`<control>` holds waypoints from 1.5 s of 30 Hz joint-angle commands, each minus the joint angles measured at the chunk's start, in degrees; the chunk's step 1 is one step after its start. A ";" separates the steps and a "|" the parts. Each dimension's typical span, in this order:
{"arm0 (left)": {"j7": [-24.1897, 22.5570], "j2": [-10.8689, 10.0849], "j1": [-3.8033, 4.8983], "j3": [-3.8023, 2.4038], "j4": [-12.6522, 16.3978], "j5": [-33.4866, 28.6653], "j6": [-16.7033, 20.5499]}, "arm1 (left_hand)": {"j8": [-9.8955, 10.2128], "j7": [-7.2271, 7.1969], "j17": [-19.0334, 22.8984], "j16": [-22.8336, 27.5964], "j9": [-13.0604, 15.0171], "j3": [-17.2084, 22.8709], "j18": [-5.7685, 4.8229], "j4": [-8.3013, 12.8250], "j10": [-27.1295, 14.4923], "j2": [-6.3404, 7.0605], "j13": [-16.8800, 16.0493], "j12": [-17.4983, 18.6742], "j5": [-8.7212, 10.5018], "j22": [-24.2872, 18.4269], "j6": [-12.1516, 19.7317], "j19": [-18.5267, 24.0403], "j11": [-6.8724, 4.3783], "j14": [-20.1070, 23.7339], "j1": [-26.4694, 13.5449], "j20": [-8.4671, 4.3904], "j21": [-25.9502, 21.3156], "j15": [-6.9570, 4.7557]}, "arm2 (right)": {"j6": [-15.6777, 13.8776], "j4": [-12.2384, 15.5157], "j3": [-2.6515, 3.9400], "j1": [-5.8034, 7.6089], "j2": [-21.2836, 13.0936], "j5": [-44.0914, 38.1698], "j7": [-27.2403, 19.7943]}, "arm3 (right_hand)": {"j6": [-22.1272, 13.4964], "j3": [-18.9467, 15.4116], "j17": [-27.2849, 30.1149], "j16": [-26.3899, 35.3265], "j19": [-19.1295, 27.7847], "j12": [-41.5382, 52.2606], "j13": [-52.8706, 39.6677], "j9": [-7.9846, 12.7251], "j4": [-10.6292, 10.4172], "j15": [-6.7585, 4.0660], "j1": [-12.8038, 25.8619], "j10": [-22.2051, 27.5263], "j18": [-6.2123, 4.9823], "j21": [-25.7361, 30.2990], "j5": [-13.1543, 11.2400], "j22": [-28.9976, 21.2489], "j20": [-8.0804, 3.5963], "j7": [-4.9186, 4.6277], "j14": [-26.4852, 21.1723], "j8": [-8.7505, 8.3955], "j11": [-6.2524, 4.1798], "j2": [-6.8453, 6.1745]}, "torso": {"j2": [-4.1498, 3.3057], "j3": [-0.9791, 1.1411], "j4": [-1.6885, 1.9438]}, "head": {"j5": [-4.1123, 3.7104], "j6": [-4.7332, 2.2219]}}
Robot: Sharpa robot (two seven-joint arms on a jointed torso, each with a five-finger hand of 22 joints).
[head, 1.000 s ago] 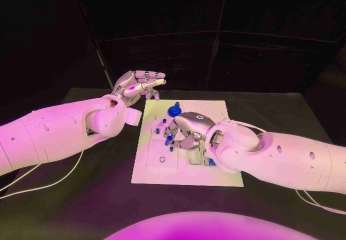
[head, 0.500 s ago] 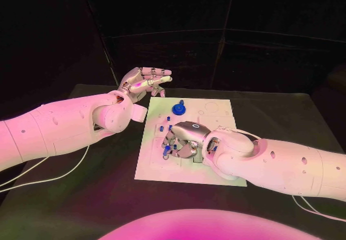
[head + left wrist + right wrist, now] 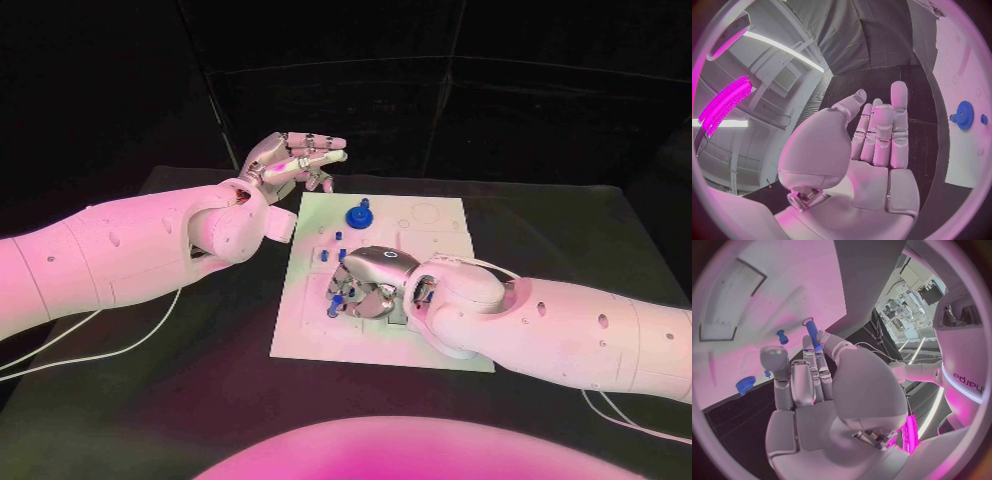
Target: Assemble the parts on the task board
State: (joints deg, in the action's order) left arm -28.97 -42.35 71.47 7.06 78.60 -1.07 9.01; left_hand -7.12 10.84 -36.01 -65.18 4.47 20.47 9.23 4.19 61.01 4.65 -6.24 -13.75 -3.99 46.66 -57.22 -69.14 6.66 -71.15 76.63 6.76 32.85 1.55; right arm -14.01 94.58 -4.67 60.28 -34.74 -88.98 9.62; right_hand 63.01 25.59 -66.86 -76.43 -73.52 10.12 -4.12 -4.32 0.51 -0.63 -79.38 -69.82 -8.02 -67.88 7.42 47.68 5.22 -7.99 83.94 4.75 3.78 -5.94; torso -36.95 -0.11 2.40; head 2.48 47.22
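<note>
The white task board (image 3: 433, 226) lies in the middle of the black table. My right hand (image 3: 372, 282) hovers low over the board's left middle, palm down. It pinches a blue peg (image 3: 812, 334) between thumb and fingertips; the peg's end (image 3: 336, 306) pokes out below the hand. A blue gear (image 3: 356, 215) stands at the board's far end, also seen as a blue gear (image 3: 964, 115) and a blue gear (image 3: 746, 385). Small blue pieces (image 3: 325, 255) stand near the hand, one of them a short peg (image 3: 782, 336). My left hand (image 3: 296, 160) is raised beyond the board's far left corner, fingers apart, holding nothing.
A white cable (image 3: 101, 350) trails over the table to the left of the board. Another cable (image 3: 620, 415) runs along the near right. Rectangular recesses (image 3: 729, 295) mark the board's surface. Bare black table surrounds the board.
My right hand with the peg has sunk and shifted slightly toward the board's near left. The left hand stays raised, hardly moved.
</note>
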 commanded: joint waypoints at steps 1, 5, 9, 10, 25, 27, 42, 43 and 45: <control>-0.31 0.09 0.07 -0.05 0.03 -0.18 -0.69 | -0.36 0.00 0.07 -0.29 -0.08 -0.21 1.17 -0.02 -0.28 -0.08 -0.06 -0.27 -0.18 -0.05 0.54 0.05 -0.06 0.16 0.39 0.38 -0.38 0.03 | 0.90 -0.15 0.01 0.03 0.31 -0.83 0.59 | 0.33 0.24 -0.02 -0.12 -0.09 -0.35 -0.06 0.04 -0.09 -0.37 -0.10 -0.45 0.41 -0.04 0.19 -0.04 -0.32 -0.31 2.33 0.03 0.04 0.20 | -0.07 -0.03 0.05 | 0.05 0.02; -0.29 0.08 0.07 -0.05 0.08 -0.18 -0.70 | -0.36 0.00 0.07 -0.29 -0.08 -0.21 1.17 -0.02 -0.28 -0.08 -0.06 -0.27 -0.18 -0.05 0.54 0.05 -0.06 0.16 0.39 0.38 -0.38 0.03 | 1.07 -0.49 0.01 -0.04 0.59 -1.24 1.01 | 0.33 0.24 -0.02 -0.12 -0.09 -0.36 -0.06 0.04 -0.10 -0.37 -0.08 -0.45 0.41 -0.04 0.19 -0.05 -0.32 -0.31 2.34 0.03 0.04 0.20 | -0.04 -0.06 0.04 | 0.13 0.13; -0.29 0.02 0.07 -0.05 0.14 -0.18 -0.70 | -0.36 0.00 0.07 -0.29 -0.08 -0.21 1.17 -0.02 -0.28 -0.08 -0.06 -0.27 -0.18 -0.05 0.54 0.05 -0.06 0.16 0.39 0.38 -0.38 0.03 | 1.24 -0.91 0.01 -0.11 0.91 -1.81 1.54 | 0.35 0.25 0.00 -0.11 -0.08 -0.37 -0.06 0.04 -0.11 -0.37 -0.06 -0.47 0.41 -0.03 0.21 -0.05 -0.31 -0.31 2.33 0.03 0.04 0.22 | -0.04 -0.08 -0.02 | 0.23 0.22; -0.29 0.00 0.07 -0.05 0.16 -0.18 -0.69 | -0.36 0.00 0.07 -0.29 -0.08 -0.21 1.17 -0.02 -0.28 -0.08 -0.06 -0.27 -0.18 -0.05 0.54 0.05 -0.06 0.16 0.39 0.38 -0.38 0.03 | 1.29 -1.01 0.01 -0.13 1.03 -1.92 1.73 | 0.35 0.25 0.00 -0.11 -0.08 -0.37 -0.06 0.04 -0.11 -0.37 -0.06 -0.47 0.41 -0.03 0.21 -0.05 -0.31 -0.31 2.33 0.03 0.04 0.22 | -0.03 -0.07 -0.02 | 0.25 0.24; -0.27 -0.17 0.08 -0.05 0.36 -0.18 -0.64 | -0.41 0.01 0.22 -0.27 -0.08 -0.31 1.18 -0.03 -0.41 -0.12 -0.08 -0.44 -0.17 -0.08 0.62 0.05 -0.04 0.25 0.41 0.40 -0.41 0.05 | 2.47 -2.03 0.00 -0.36 2.31 -3.22 3.23 | 0.37 0.30 0.03 -0.10 -0.06 -0.40 -0.07 0.04 -0.10 -0.37 -0.07 -0.49 0.41 -0.02 0.25 -0.08 -0.31 -0.30 2.33 0.03 0.03 0.28 | 0.00 -0.04 0.00 | 0.39 0.48; -0.27 -0.17 0.08 -0.05 0.37 -0.18 -0.63 | -0.41 0.01 0.22 -0.27 -0.08 -0.31 1.18 -0.03 -0.41 -0.12 -0.08 -0.44 -0.17 -0.08 0.62 0.05 -0.04 0.25 0.41 0.40 -0.41 0.05 | 2.86 -2.10 0.00 -0.37 2.47 -3.41 3.34 | 0.39 0.35 0.13 -0.04 -0.04 -0.44 -0.07 0.05 -0.07 -0.37 -0.08 -0.50 0.41 0.00 0.29 -0.12 -0.30 -0.29 2.31 0.01 0.02 0.32 | -0.01 -0.05 -0.02 | 0.39 0.50; -0.23 -0.20 0.09 -0.05 0.44 -0.18 -0.61 | -0.41 0.01 0.22 -0.27 -0.08 -0.31 1.18 -0.03 -0.41 -0.12 -0.08 -0.44 -0.17 -0.08 0.62 0.05 -0.04 0.25 0.41 0.40 -0.41 0.05 | 2.98 -1.40 -2.17 -0.42 2.47 -4.29 2.58 | -3.72 -0.98 0.77 0.16 0.40 -3.55 0.43 0.68 -0.70 0.91 2.77 4.80 0.39 0.41 0.88 -0.81 0.85 -1.26 2.12 -1.32 1.60 -1.97 | -0.01 -0.04 0.02 | 0.36 0.69; -0.22 -0.20 0.09 -0.05 0.45 -0.18 -0.62 | -0.41 0.01 0.22 -0.27 -0.08 -0.31 1.18 -0.03 -0.41 -0.12 -0.08 -0.44 -0.17 -0.08 0.62 0.05 -0.04 0.25 0.41 0.40 -0.41 0.05 | 2.74 -1.36 -2.21 -0.42 2.44 -4.29 2.57 | -4.39 -1.21 0.84 0.17 0.47 -3.71 0.42 0.68 -0.72 1.03 2.95 5.55 0.35 0.50 0.96 -0.97 0.97 -1.33 2.09 -1.31 1.76 -2.16 | 0.00 -0.04 0.00 | 0.37 0.70; -0.22 -0.21 0.09 -0.05 0.46 -0.18 -0.62 | -0.41 0.01 0.22 -0.27 -0.08 -0.31 1.18 -0.03 -0.41 -0.12 -0.08 -0.44 -0.17 -0.08 0.62 0.05 -0.04 0.25 0.41 0.40 -0.41 0.05 | 2.08 -1.23 -2.26 -0.42 2.34 -4.30 2.55 | -5.28 -1.55 0.95 0.20 0.67 -3.81 0.37 0.66 -0.71 1.19 3.11 6.64 0.26 0.73 1.03 -1.36 1.14 -1.41 2.04 -1.27 1.95 -2.33 | 0.02 -0.05 0.00 | 0.35 0.70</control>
State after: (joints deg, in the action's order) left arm -28.95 -42.55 71.47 7.06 78.94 -1.07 8.96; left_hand -7.34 10.83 -35.85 -65.19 4.47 20.47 9.23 4.19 61.01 4.65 -6.22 -13.99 -3.99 46.64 -56.81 -69.14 6.66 -71.15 76.63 6.76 32.62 1.55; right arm -11.80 93.13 -6.70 59.98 -32.42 -92.83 12.37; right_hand 58.12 24.33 -66.01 -76.43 -72.78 6.53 -3.79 -3.69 -0.13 0.21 -76.67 -63.71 -8.02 -67.38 8.14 46.50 5.95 -9.38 83.94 3.78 5.74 -8.20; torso -36.95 -0.15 2.40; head 2.82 47.91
